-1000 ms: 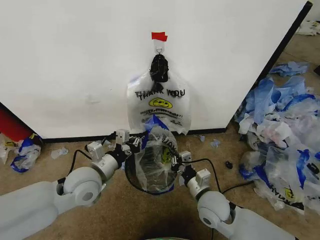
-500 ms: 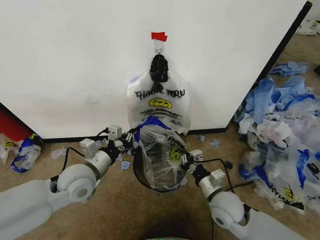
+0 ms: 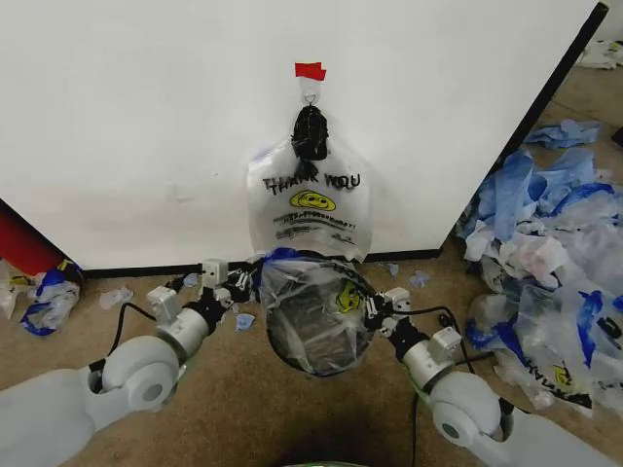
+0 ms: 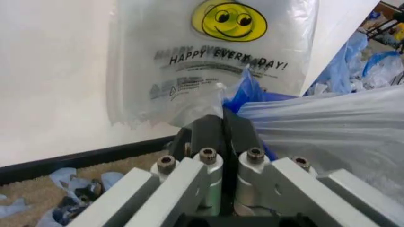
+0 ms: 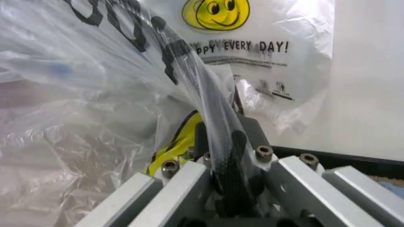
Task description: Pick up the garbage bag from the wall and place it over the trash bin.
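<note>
A see-through garbage bag with a yellow smiley is stretched across the top of the black mesh trash bin, which shows dimly through the film. My left gripper is shut on the bag's left edge, where blue film bunches beside its fingers. On the opposite side my right gripper is shut on the bag's film. Another "THANK YOU" bag hangs from the hook on the white wall, under red tape.
A big heap of blue and clear plastic bags covers the floor to the right. The wall's black edge strip slants down toward it. A red object and a crumpled bag lie at the left. Small scraps litter the carpet.
Both grippers have moved apart, left going left and right going right, spreading the bag from a narrow upright bunch into a wide sheet over the bin's mouth.
</note>
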